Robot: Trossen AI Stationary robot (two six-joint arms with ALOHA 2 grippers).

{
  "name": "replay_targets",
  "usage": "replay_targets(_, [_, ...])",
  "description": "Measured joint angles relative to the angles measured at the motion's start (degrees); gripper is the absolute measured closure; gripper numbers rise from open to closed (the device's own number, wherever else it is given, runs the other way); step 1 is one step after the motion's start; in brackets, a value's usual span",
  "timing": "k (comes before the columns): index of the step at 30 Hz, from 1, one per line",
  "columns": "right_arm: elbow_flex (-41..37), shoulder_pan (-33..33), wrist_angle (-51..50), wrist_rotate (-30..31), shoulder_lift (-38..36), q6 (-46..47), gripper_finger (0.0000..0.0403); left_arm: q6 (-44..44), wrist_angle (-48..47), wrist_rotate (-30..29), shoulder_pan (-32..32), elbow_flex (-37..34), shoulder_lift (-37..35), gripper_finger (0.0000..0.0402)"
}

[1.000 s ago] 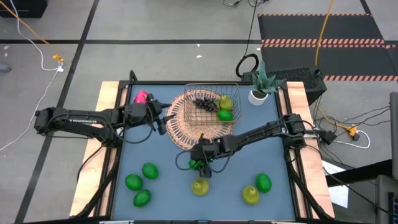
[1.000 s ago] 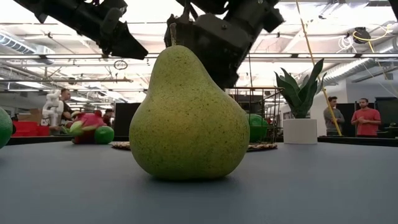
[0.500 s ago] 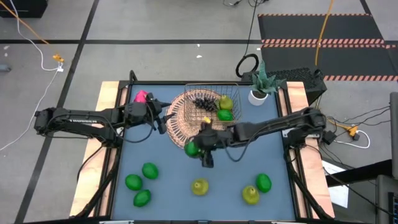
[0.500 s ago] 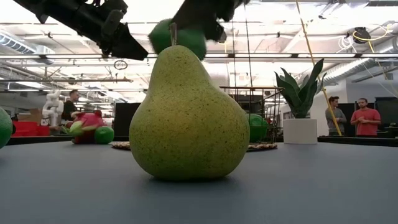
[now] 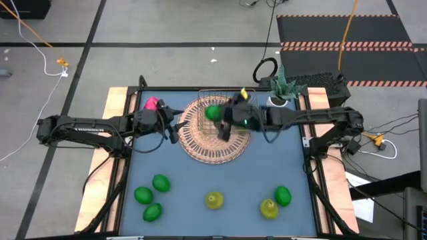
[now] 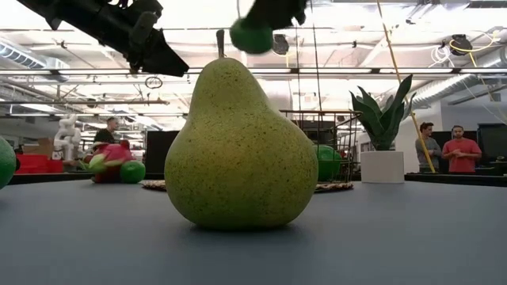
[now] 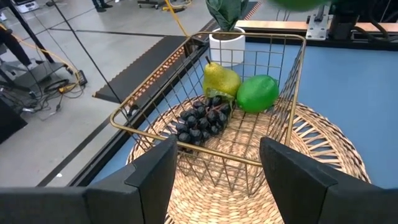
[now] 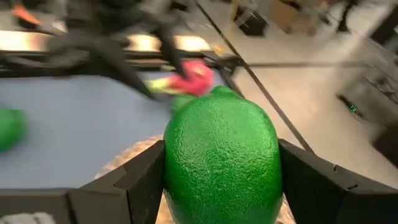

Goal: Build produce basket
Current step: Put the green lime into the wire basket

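Note:
My right gripper (image 5: 221,120) is shut on a green lime (image 5: 213,113), which hangs in the air over the copper wire basket (image 5: 227,94). The basket stands on a round wicker mat (image 5: 200,143) and holds a dark grape bunch (image 7: 199,121), a pear (image 7: 221,79) and a lime (image 7: 257,93). My left gripper (image 5: 175,130) is open at the mat's left edge and faces the basket (image 7: 161,134). It touches nothing. The pink dragon fruit (image 5: 152,104) lies on the table behind the left arm. My right gripper pinches the lime (image 8: 221,162) between its two fingers (image 8: 134,180), one on each side of its round body. The fingers reach in from the table's right. The lime (image 6: 251,36) is lifted clear, high above the table and over the basket.
Three limes (image 5: 153,197) lie near the table's near-left corner. A pear (image 5: 214,199) sits near-centre and fills the low view (image 6: 240,150). Another pear (image 5: 268,209) and a lime (image 5: 283,195) lie near-right. A potted plant (image 5: 279,93) stands beside the basket's right corner. People stand in the room beyond.
My right gripper has carried the lime up from the middle of the table and toward the far edge, across the wicker mat, to a place over the basket. The lime is lifted clear and has stayed between the fingers throughout.

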Motion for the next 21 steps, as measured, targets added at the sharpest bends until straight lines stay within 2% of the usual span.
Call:
replay_targets(5, [-2.50,-7.53,-0.54,-1.24,1.83,2.86,0.0143,0.02,-0.13,0.01,0.00,0.00,0.00,0.0170])
replay_targets(10, [-8.34,-13.49,-0.57,-11.95,3.64,7.62,0.0143,0.22,-0.29,0.01,-0.02,-0.02,0.00,0.0170])
replay_targets(16, [-16.71,-16.06,4.54,-14.27,3.83,10.12,0.0143,0.59,-1.33,-0.15,0.09,-0.07,0.00,0.0170])
replay_targets(21, [-21.22,-18.08,8.30,-19.68,3.85,13.35,0.0127,0.48,-1.12,-0.37,0.68,-0.07,0.00,0.0170])
